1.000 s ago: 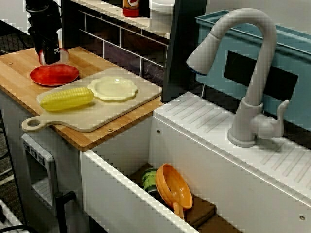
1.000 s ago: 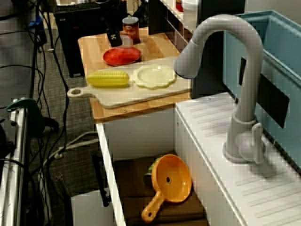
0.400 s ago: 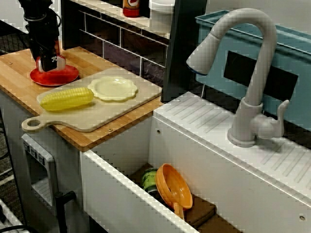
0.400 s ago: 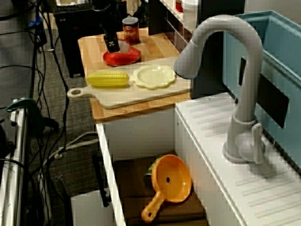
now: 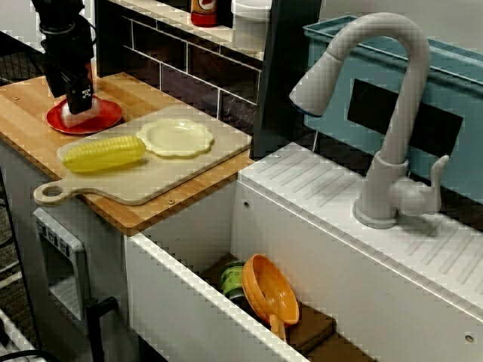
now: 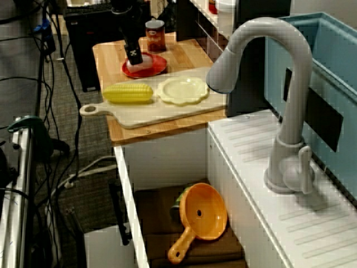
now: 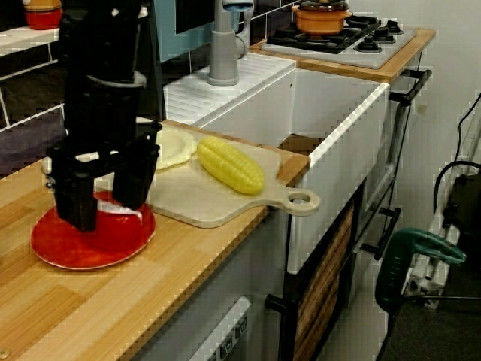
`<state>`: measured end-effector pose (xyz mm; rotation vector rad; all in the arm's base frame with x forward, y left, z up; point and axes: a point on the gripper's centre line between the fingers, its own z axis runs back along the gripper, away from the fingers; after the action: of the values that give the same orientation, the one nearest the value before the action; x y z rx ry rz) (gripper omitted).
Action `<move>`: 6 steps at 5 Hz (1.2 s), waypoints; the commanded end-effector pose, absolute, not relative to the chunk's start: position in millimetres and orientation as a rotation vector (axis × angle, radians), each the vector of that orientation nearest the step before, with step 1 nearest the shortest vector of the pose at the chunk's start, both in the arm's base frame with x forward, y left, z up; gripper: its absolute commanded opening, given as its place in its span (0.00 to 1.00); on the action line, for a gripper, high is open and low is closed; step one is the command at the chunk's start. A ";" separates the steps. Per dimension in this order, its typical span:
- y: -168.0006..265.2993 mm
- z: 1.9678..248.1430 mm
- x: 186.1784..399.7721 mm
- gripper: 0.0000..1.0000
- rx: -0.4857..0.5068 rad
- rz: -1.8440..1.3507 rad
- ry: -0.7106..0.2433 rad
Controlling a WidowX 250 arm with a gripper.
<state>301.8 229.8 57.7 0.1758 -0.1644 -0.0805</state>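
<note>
A pale object [image 5: 76,115] on the red plate [image 7: 75,254] is seen between the jaws of the gripper [image 7: 107,211]; whether it is pinched cannot be told.

No legible text in any view. Can [image 6: 154,34] at the back of the worktop [image 6: 111,56]: red and white label, print too small to read. Bottle [image 5: 204,10] on the shelf [image 5: 177,16], seen from the front: red label band, lettering blurred, brand not readable. End effector [image 6: 138,58]: small white sticker [image 6: 134,54] with dark marks in the view from the side, could be a cross or a letter, can't tell. No readable numbers or signs elsewhere.
</note>
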 end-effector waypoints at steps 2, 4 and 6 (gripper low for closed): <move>233.1 84.7 312.7 1.00 0.172 -0.052 -0.194; 226.9 100.1 310.2 1.00 0.134 -0.068 -0.198; 227.1 99.1 303.6 1.00 0.119 0.013 -0.220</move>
<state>298.6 225.7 67.0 0.0683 -0.1535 0.0083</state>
